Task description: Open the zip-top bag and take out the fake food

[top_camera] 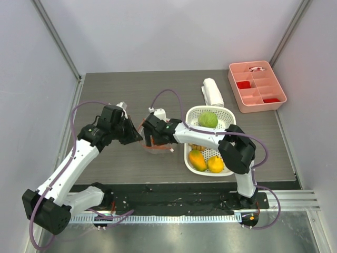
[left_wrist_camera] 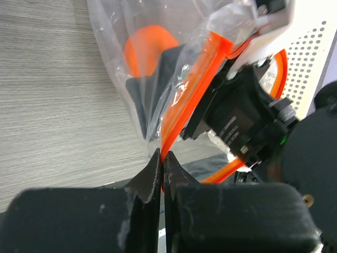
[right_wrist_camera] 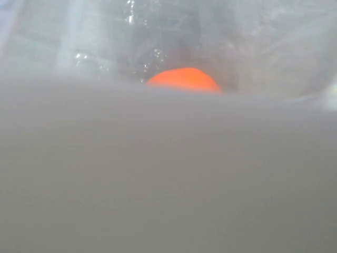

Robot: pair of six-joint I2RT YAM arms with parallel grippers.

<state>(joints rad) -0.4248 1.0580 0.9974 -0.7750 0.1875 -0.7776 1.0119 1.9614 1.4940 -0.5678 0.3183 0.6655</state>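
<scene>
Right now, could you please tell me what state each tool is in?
Left tool: closed on the bag.
Right tool: inside the bag; cannot tell.

Rt wrist cam mostly grey blur; orange [right_wrist_camera: 183, 80] half hidden w/in bag [right_wrist_camera: 105, 42].

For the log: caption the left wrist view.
Left end effector pinches the bag by its zip strip; an orange sits inside.

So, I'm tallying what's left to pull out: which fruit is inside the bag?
The round orange fruit, seen through the clear zip-top bag. The green fruit, mango and lemon lie in the white basket.
</scene>
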